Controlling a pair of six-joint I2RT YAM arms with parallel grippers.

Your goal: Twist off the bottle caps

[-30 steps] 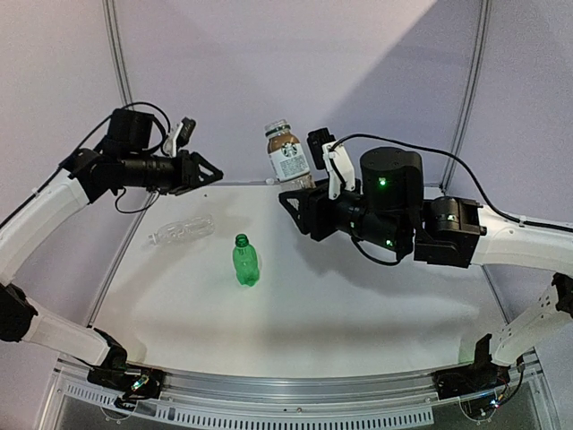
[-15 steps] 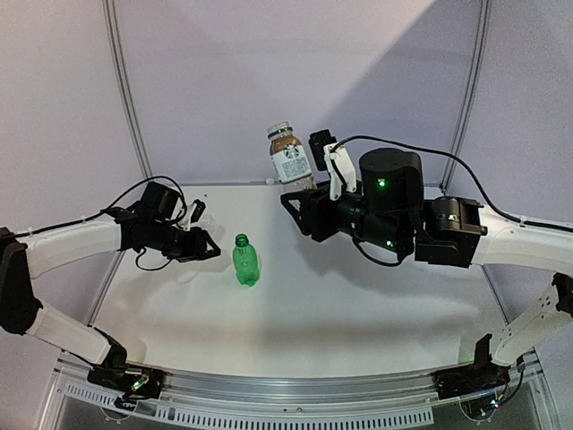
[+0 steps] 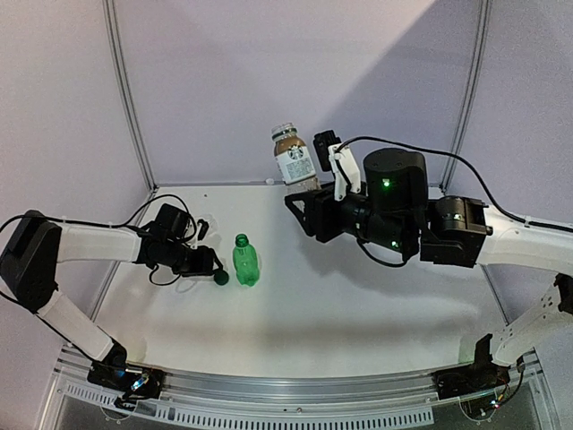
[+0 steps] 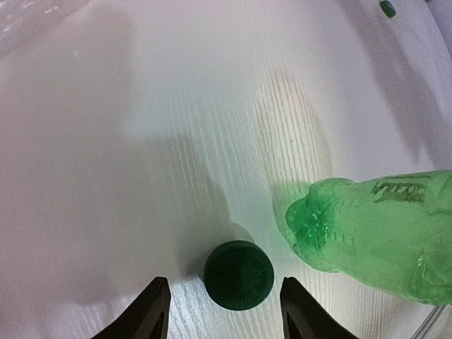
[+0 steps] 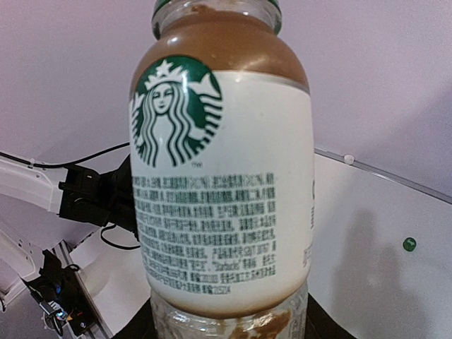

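A dark green cap lies flat on the white table, between the fingertips of my left gripper. The jaws stand apart from it on both sides, open. From above, the cap sits just left of the upright green bottle. That bottle fills the right of the left wrist view. My right gripper is shut on the base of the labelled bottle and holds it upright in the air at the back. Its white-and-brown label fills the right wrist view. A clear bottle shows faintly at the upper left.
A second small dark green cap lies alone on the table. A small white round piece sits at the back edge. The left arm lies low across the table's left side, and wall panels close the back and sides.
The left arm swung down from high at the back left to the table beside the green bottle. Its jaws opened, leaving the dark green cap on the table. The right gripper barely shifted.
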